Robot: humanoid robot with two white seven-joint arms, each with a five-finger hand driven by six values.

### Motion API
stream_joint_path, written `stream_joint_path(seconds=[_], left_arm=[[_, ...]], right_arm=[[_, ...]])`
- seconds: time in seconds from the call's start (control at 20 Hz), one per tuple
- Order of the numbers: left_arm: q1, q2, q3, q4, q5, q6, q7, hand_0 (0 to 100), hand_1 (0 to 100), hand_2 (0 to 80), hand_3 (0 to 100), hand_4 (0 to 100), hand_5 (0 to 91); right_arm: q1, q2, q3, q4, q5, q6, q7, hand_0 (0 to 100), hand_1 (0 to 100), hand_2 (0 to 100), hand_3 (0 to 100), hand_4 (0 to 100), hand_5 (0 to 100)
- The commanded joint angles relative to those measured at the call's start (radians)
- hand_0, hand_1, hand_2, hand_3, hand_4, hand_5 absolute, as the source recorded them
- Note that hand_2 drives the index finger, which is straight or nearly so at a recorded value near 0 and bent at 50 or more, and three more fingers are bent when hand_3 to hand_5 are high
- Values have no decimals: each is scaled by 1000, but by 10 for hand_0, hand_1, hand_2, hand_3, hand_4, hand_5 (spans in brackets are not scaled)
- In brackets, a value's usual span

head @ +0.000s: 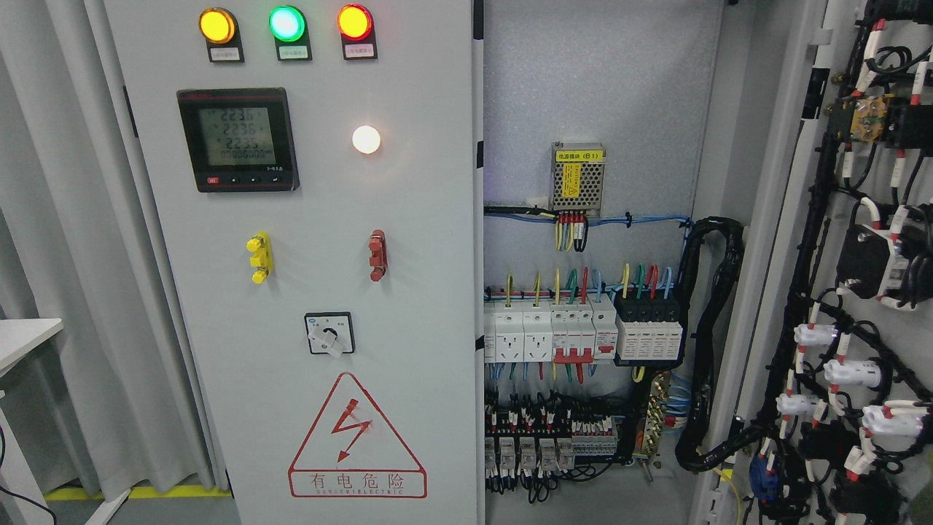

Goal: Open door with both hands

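Observation:
A grey electrical cabinet fills the head view. Its left door is shut and carries four lamps, a digital meter, a rotary switch and a red warning triangle. The right door stands swung open at the far right, with its wired inner face toward me. Between them the cabinet interior shows breakers and wiring. Neither of my hands nor arms shows in the view.
A white curtain hangs left of the cabinet. A white table corner juts in at the left edge. A yellow floor stripe runs below the curtain. A black cable bundle loops from the interior to the open door.

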Motion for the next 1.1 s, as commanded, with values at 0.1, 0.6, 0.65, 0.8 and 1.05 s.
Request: stream_joint_path(seconds=[0.1,0.6,0.65,0.8,1.05], left_arm=[[342,-65,281,505,-157,-11,146,291,0,29,28,33,0],[188,-498,510,1579,-165,-134,162,291,0,29,28,33,0],[193,-498,511,1581,-168,-137,158,291,0,29,28,33,0],[194,-516,513,1583,-172,-137,128,291,0,29,28,33,0],[194,-521,513,1584,-197,-139,131,291,0,29,28,33,0]], right_arm=[[11,-9,5,-1,-2,-5,0,219,0,0,0,0,0],[219,-17,9,-653,0,-3,-2,219,0,0,0,0,0],[251,-20,11,-745,0,0,-2,219,0,0,0,0,0],[323,-47,67,-993,0,0,-3,219,0,0,0,0,0],[439,-112,199,-1501,-2,1,-3,219,0,0,0,0,0]])
